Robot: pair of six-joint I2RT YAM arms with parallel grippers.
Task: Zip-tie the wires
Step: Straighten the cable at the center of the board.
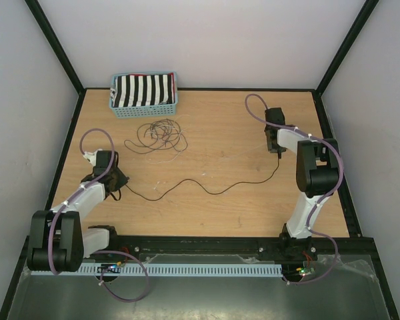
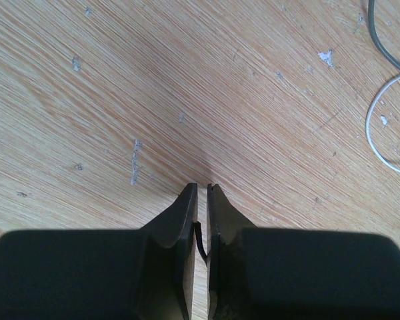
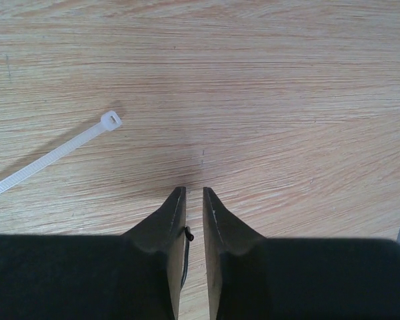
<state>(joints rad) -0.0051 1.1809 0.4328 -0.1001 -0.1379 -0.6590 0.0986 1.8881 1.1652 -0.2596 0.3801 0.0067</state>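
The wires lie in two places: a tangle of thin dark loops (image 1: 159,135) near the basket, and one long black strand (image 1: 207,190) running across the table between both arms. My left gripper (image 1: 118,185) (image 2: 202,187) is at the strand's left end. Its jaws stand a narrow slit apart, and the strand's end (image 2: 201,243) curves loosely across the gap. My right gripper (image 1: 278,153) (image 3: 194,190) is at the other end with its jaws apart. That strand tip (image 3: 188,233) rests against the left finger only. A white zip tie (image 3: 53,157) lies flat ahead and to the left.
A blue basket (image 1: 118,111) holding striped black-and-white cloth stands at the back left. In the left wrist view a dark wire (image 2: 387,47) and a pale wire (image 2: 373,133) curve at the right edge. Black frame posts border the table.
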